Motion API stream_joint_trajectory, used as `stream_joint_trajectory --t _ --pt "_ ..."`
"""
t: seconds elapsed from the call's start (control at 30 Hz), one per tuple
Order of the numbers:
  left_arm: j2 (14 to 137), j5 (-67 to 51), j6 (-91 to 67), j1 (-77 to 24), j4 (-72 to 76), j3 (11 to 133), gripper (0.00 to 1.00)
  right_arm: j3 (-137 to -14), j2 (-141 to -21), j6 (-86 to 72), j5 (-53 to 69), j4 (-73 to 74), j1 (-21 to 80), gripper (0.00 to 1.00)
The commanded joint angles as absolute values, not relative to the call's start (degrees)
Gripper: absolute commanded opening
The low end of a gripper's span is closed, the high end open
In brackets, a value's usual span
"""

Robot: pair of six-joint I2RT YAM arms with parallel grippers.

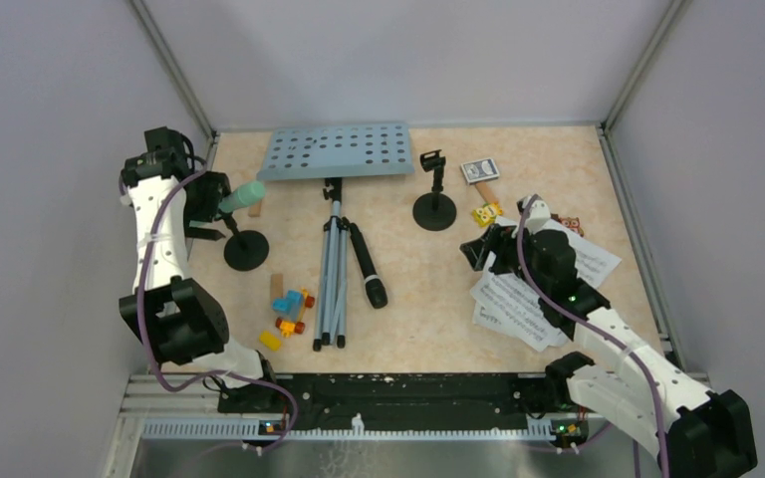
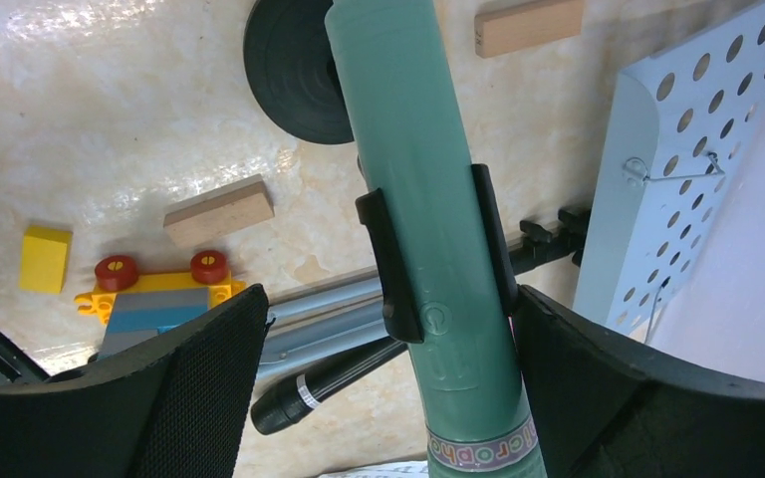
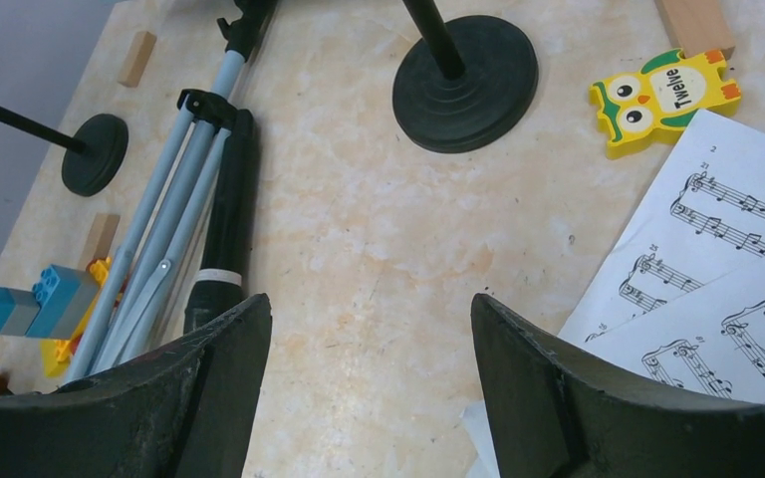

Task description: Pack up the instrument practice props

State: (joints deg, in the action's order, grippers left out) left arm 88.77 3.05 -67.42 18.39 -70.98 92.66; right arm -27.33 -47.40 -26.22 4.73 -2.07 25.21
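Count on the table (image 1: 418,299): 1 pale-blue music desk (image 1: 337,151) lying at the far edge, with its silver tripod pole (image 1: 331,284) folded and running toward the near side. 2 microphones: the black microphone (image 1: 367,264) lies flat just beside the pole, and the mint-green microphone (image 1: 242,196) sits in the clip of the left mic holder (image 1: 246,249). 2 round-based holders in all; the right mic holder (image 1: 434,204) stands upright with its clip vacant. The sheet-music pages (image 1: 518,304) lie overlapped at the right, and the exact number cannot be told. 3 tan wooden blocks (image 1: 277,286), 1 cluster of toy bricks (image 1: 289,311) and 1 yellow owl tile (image 1: 486,213) are also present.

Left gripper (image 2: 388,339): released, jaws spread wide to either side of the mint-green microphone's body, a gap showing on only one side; the holder clip (image 2: 388,269) carries the microphone, not the fingers.

Right gripper (image 3: 369,329): jaws apart, grasping nothing, hanging over bare table at the left edge of the pages.
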Motion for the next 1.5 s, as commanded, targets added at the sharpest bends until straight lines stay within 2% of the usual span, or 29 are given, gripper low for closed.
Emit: stream_joint_trajectory --t 0.0,0.27,0.4,0.5,0.7,0.8,0.87,0.9,0.93,1.17,1.4,1.47 --pt "89.52 1.98 -68.37 18.77 -69.33 92.64 0.93 -27.07 -46.24 -26.67 4.05 -3.03 24.96 0.72" --pt "92.37 2.67 -68.69 18.73 -68.08 92.55 0.88 -26.56 -46.05 -26.64 3.95 -3.25 24.96 0.71" --pt "93.69 2.45 -68.64 18.88 -68.28 92.94 0.79 -26.47 -45.99 -26.63 3.91 -3.34 24.95 0.71" --pt "94.30 2.07 -68.47 18.96 -68.54 93.12 0.67 -26.24 -45.97 -26.74 3.79 -3.38 24.96 0.71" --pt "94.06 2.24 -68.47 18.91 -68.64 92.56 0.49 -25.33 -45.34 -27.24 3.43 -3.60 24.96 0.70" --pt "93.66 2.14 -68.06 19.06 -68.69 92.56 0.36 -25.17 -44.81 -27.36 3.36 -3.56 24.96 0.70" --pt "93.28 1.83 -67.54 19.14 -68.58 92.48 0.22 -25.26 -44.38 -27.29 3.26 -3.43 24.91 0.70" --pt "92.99 1.59 -67.05 19.22 -68.31 92.35 0.04 -25.28 -44.32 -27.25 3.18 -3.31 24.95 0.70" --pt "92.64 1.26 -66.44 19.19 -67.95 92.30 0.00 -25.35 -44.17 -27.25 3.17 -3.19 24.96 0.70" --pt "86.68 2.96 -60.60 19.21 -64.53 91.27 0.00 -25.13 -42.34 -27.22 2.88 -2.38 25.00 0.70" --pt "72.11 0.70 -48.09 19.17 -46.26 84.44 0.00 -24.61 -40.77 -27.24 2.47 -1.85 24.97 0.70" --pt "71.65 0.64 -45.02 19.16 -46.88 86.84 0.00 -24.66 -40.54 -27.26 2.50 -1.65 24.96 0.70"
